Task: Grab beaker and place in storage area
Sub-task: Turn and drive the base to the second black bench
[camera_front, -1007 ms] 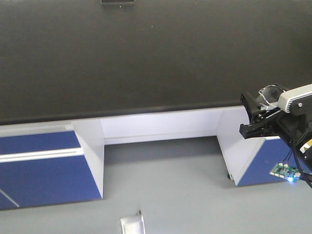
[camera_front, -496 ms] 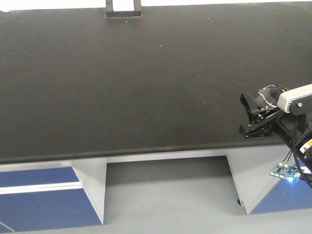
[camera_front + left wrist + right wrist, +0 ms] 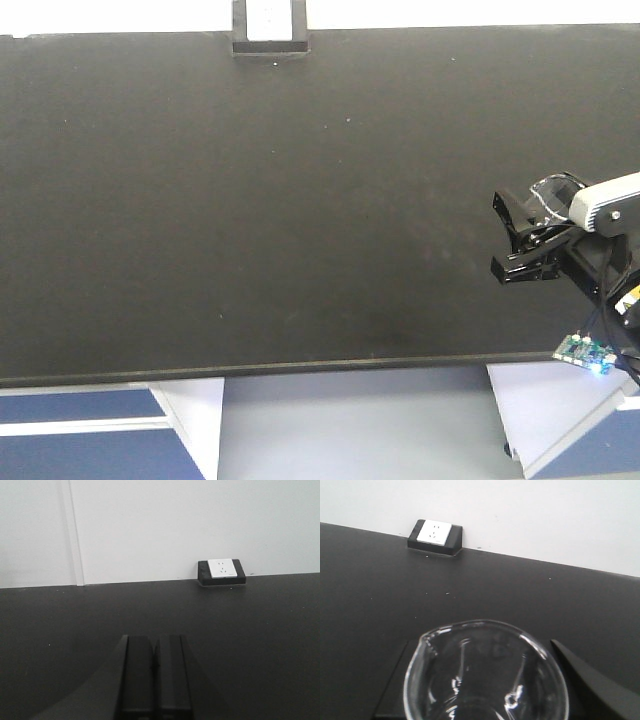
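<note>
The beaker (image 3: 485, 675), clear glass with a pouring lip at its left, fills the bottom of the right wrist view. My right gripper (image 3: 482, 645) is shut on it, one dark finger on each side. In the front view the same gripper (image 3: 503, 238) hangs at the right over the storage area (image 3: 250, 200), the beaker (image 3: 548, 192) just showing as a glassy glint. The storage area is a wide matte black benchtop with a white socket box (image 3: 268, 22) at its rear edge. My left gripper (image 3: 155, 645) is shut and empty, low over the black top (image 3: 60, 615).
A white wall (image 3: 175, 525) rises behind the benchtop. Below its front edge are blue cabinet fronts (image 3: 80, 410), white panels and grey floor (image 3: 350, 420). A small circuit board with a blue light (image 3: 583, 350) hangs under the right arm.
The whole view has advanced towards the bench: the benchtop fills more of the front view, the socket box has come fully in, the cabinets have slid down. The right gripper has kept its pose and hold.
</note>
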